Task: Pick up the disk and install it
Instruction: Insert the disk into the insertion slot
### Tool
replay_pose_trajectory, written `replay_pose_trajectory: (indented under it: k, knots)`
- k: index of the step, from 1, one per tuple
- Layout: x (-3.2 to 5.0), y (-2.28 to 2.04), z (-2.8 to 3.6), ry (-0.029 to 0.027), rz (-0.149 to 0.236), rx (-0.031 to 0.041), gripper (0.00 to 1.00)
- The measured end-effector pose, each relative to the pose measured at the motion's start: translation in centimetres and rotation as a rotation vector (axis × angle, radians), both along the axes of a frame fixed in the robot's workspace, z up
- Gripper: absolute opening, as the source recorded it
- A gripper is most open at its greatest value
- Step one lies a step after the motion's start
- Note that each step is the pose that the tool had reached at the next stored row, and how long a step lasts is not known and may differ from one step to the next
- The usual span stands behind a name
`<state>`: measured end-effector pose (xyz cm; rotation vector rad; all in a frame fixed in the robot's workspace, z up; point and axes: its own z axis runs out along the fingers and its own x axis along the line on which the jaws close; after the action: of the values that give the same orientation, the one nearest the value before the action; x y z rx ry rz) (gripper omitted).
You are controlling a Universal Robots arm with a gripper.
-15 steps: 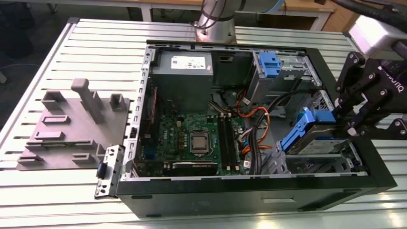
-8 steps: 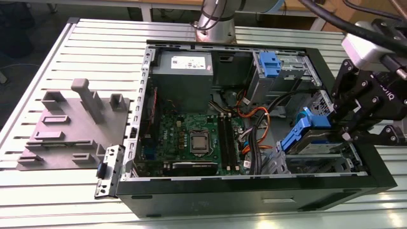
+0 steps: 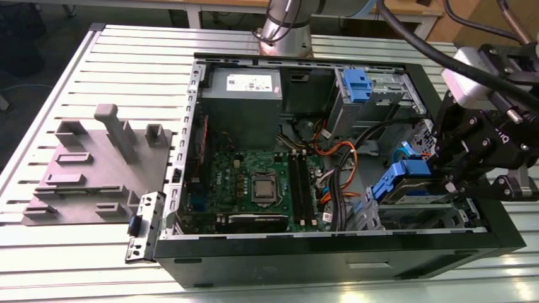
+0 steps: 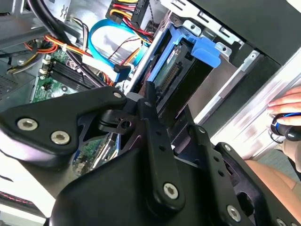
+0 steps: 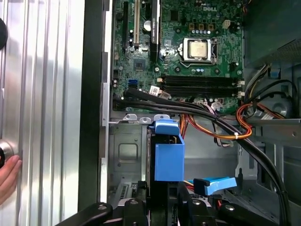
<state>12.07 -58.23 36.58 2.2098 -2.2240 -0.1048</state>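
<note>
The slatted metal table (image 3: pixel 59 274) carries an open computer case (image 3: pixel 337 259) and a grey fixture (image 3: pixel 84 183)

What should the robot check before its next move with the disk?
1. Grip: ok, the gripper has its jaws shut on the disk.
2. Disk seated in the drive bay: not ok, it sticks up out of it.
3. Cables clear: not ok, a blue plug lies close beside the disk.
4. Person's hand out of the case: ok, it rests on the table outside.
</note>
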Motion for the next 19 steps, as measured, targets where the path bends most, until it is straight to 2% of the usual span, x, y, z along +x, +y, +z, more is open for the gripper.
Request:
replay_pose_trajectory:
  k: [4, 11, 12, 16, 17, 19]
  knots:
    - [0.00, -0.01, -0.54, 0.0000, 0.000, -0.0003, 0.35]
    - [0.00, -0.02, -0.58, 0.0000, 0.000, 0.0002, 0.36]
    - [0.00, -0.02, -0.58, 0.0000, 0.000, 0.0003, 0.42]
    - [0.00, -0.01, -0.58, 0.0000, 0.000, -0.0001, 0.42]
    - [0.00, -0.01, -0.65, -0.0012, 0.000, 0.0003, 0.42]
    - [-0.06, 0.00, -0.85, -0.0075, 0.001, 0.0010, 0.42]
